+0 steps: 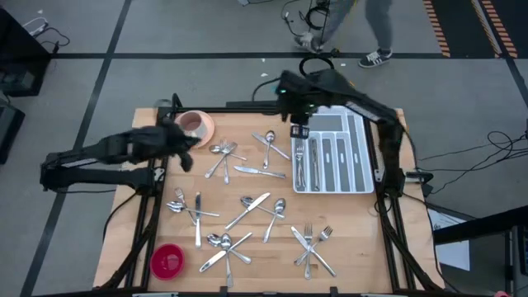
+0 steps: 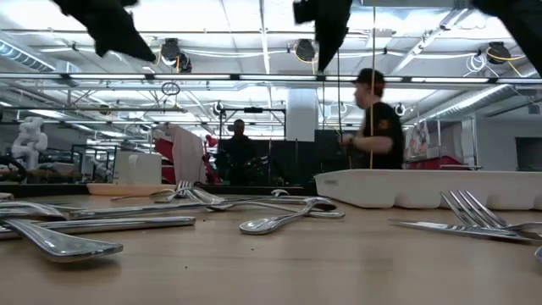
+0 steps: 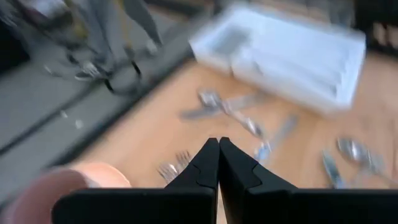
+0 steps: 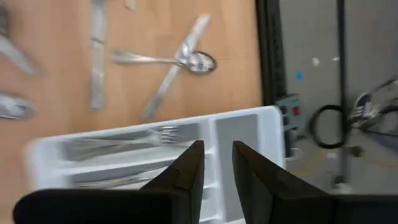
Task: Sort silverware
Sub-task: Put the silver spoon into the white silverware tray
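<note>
Forks, spoons and knives (image 1: 247, 202) lie scattered flat on the wooden table, and several more lie in the white tray (image 1: 369, 165). My left gripper (image 1: 188, 158) hovers shut above the table beside the pink cup (image 1: 196, 125); its wrist view shows the fingers closed (image 3: 219, 146), with loose silverware (image 3: 249, 118) beyond them. My right gripper (image 1: 299, 125) hangs open over the tray's far left corner. Its fingers (image 4: 217, 152) are apart and empty above the tray (image 4: 124, 155), where forks (image 4: 118, 146) lie in a compartment. In the low view both grippers (image 2: 110, 25) (image 2: 326, 34) are well above the table.
A red round dish (image 1: 167, 261) sits at the near left corner. A spoon crossed with a knife (image 4: 186, 61) lies just left of the tray. People stand and walk beyond the far edge (image 2: 373, 127). Bare wood shows along the table's near right side (image 1: 363, 239).
</note>
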